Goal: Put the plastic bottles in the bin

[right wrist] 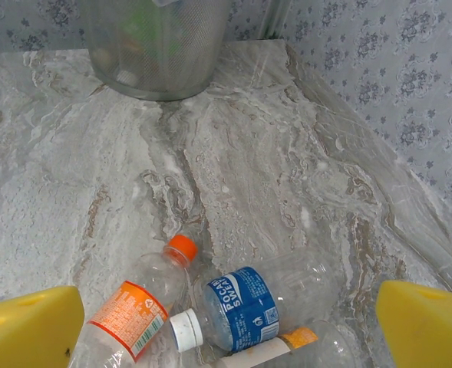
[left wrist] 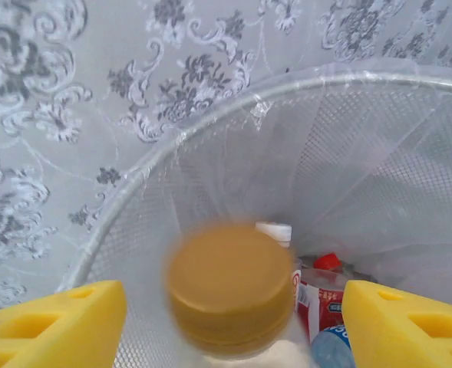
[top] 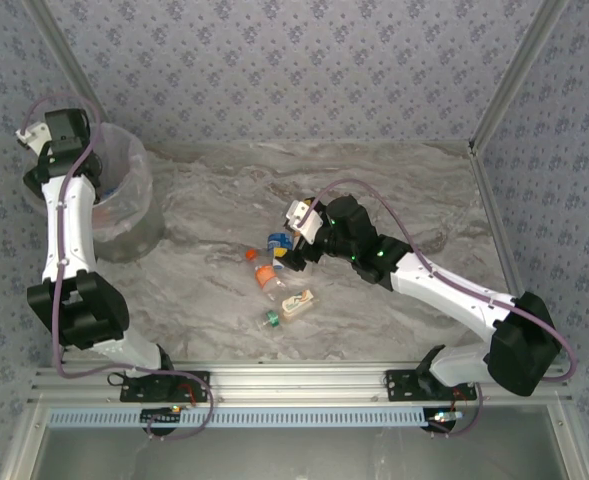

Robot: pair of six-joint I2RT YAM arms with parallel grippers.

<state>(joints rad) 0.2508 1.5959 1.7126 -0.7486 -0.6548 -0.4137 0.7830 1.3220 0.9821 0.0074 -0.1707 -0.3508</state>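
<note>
Right wrist view: a blue label reading "POCARI SWEAT" wraps a white-capped bottle [right wrist: 245, 307] lying on the table [right wrist: 57, 153]. It lies just beside an orange-capped bottle [right wrist: 130, 307] whose orange label is too small to read. The right jaws stand wide open above them, gripping nothing.

Top view puts this cluster mid-table, well apart from the bin [top: 139, 215] at far left. A cream-labelled bottle [top: 296, 300] with a green cap lies nearby.

Left wrist view looks down into the bin. A blurred bottle [left wrist: 229, 287], brown end toward the camera, sits between the yellow fingers [left wrist: 49, 322] and touches neither; the left jaws are open. Beneath it in the bin lie a red-capped bottle [left wrist: 321, 295] with a red label and a blue cap [left wrist: 337, 345].
</note>
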